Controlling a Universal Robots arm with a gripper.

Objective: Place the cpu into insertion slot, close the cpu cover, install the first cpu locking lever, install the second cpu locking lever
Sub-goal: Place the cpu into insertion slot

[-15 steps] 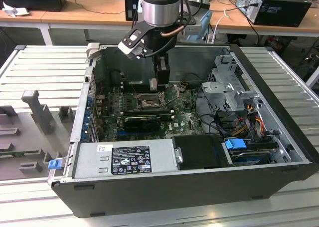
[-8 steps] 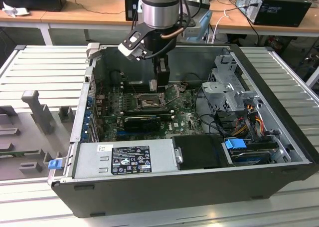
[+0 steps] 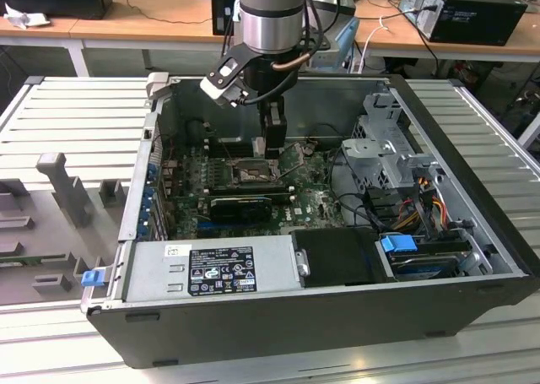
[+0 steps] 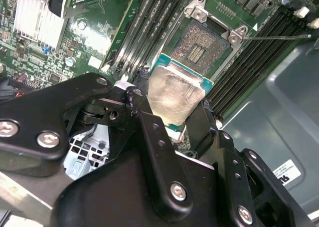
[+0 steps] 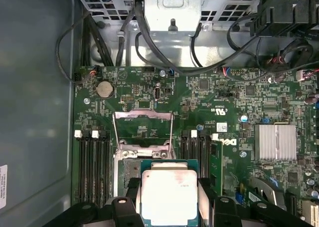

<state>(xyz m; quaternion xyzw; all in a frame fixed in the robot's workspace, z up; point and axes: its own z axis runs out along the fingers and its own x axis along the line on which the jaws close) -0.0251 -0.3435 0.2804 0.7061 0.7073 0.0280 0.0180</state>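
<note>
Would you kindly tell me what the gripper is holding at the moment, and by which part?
The gripper holds the cpu, pinched between its fingers by two opposite side edges, its metallic face left uncovered, near the insertion slot.

A label (image 3: 221, 270) is seen on the power supply (image 3: 152, 270), a sticker (image 5: 222, 127) on the motherboard (image 5: 149, 95); no wording is legible

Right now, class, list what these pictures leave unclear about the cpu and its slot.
Second wrist view: the cpu covers the near edge of the insertion slot, and the cpu's underside faces away.
First wrist view: the picture's edge cuts off the cpu.
Exterior view: the slot's contacts are too small.
</note>
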